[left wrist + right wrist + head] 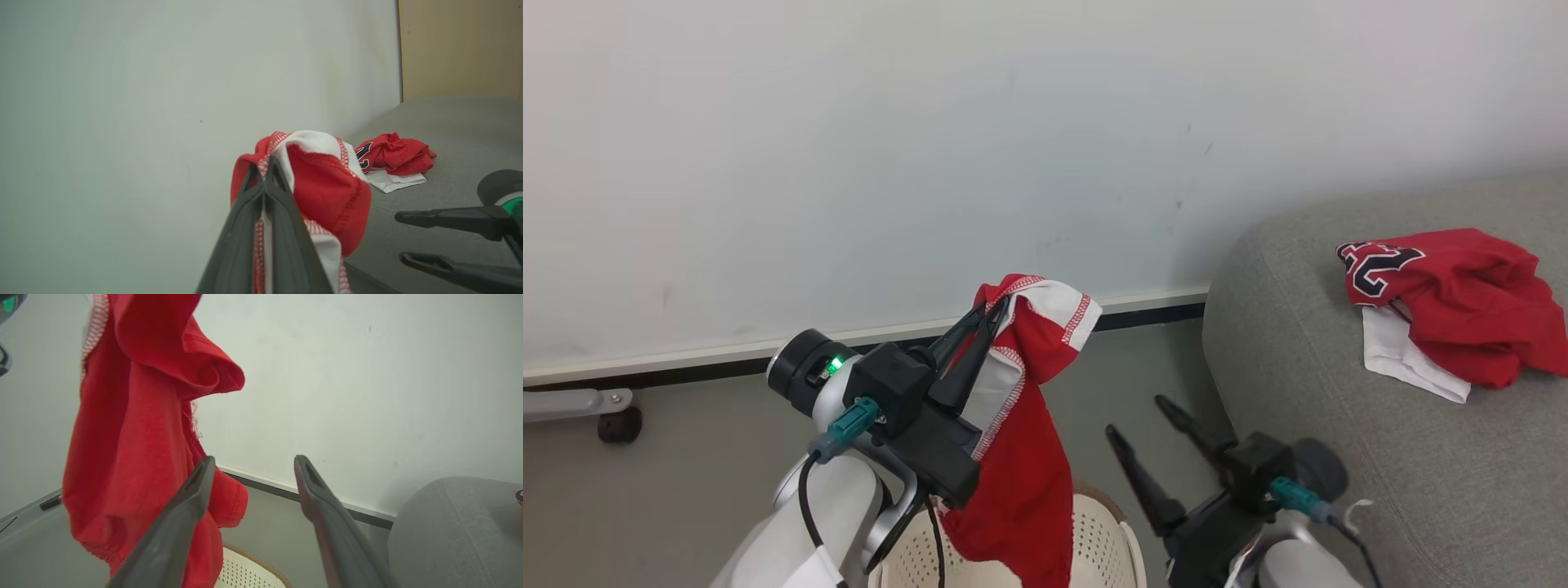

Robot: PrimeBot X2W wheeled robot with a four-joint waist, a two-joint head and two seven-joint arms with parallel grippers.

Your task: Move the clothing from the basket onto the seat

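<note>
My left gripper (990,304) is shut on a red white-trimmed piece of clothing (1021,441), which hangs in the air above the cream basket (1094,539) at the bottom of the head view. In the left wrist view the closed fingers pinch the red and white fabric (322,183). My right gripper (1137,415) stands open and empty, low and to the right of the hanging piece, near the grey seat (1339,392). A red jersey (1462,302) with navy lettering lies crumpled on the seat. The right wrist view shows the hanging cloth (135,437) left of my open fingers (196,486).
A pale wall with a white skirting strip (727,351) runs behind everything. A grey caster leg (613,416) stands on the floor at the far left. A wooden panel (461,49) rises behind the seat in the left wrist view.
</note>
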